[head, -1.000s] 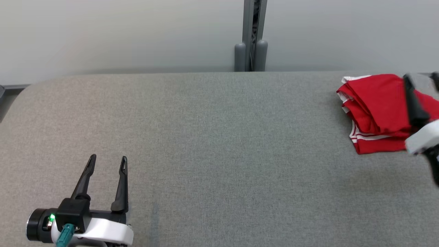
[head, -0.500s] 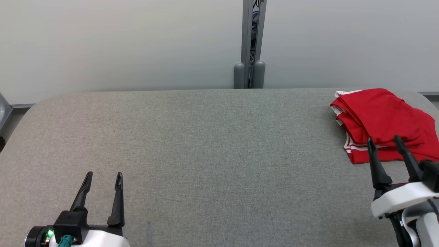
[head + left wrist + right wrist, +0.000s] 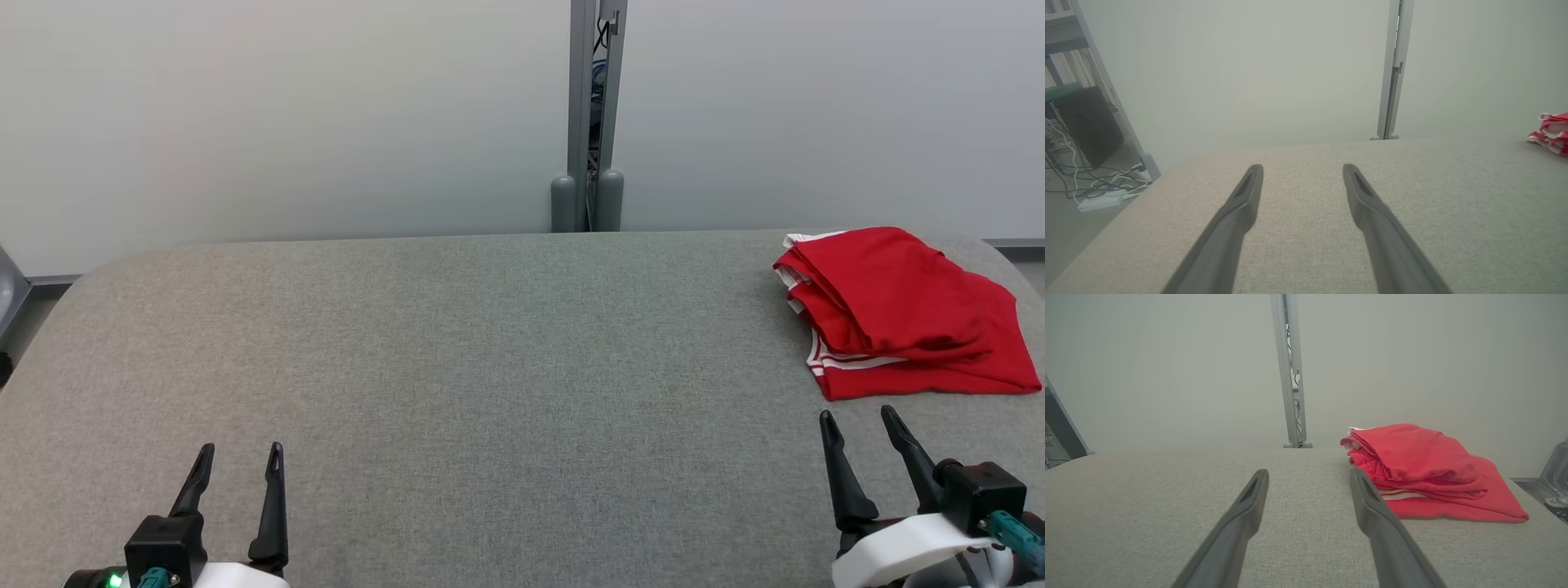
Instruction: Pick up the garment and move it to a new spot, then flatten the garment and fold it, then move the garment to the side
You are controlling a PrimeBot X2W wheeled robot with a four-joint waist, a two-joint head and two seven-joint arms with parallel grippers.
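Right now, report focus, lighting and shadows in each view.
Head view: sharp and evenly lit, no glare, the red garment crisp on the grey table. Left wrist view: hazy and washed out, the left gripper blurred near the lens. Right wrist view: the right gripper likewise soft, the garment paler, a thin shadow under its front edge.

The red garment [image 3: 1553,134], at the far right of the table [image 3: 1453,188], is cut by the left wrist view's edge, so its shape cannot be told; from the right wrist its lower folds lie hidden under the top layer; a metal fitting [image 3: 1555,477] off the table's right end is cropped; the left gripper [image 3: 242,449] and right gripper [image 3: 857,413] are cut off behind their fingers at the table's near side; cables [image 3: 1114,181] left of the table are too small to trace.
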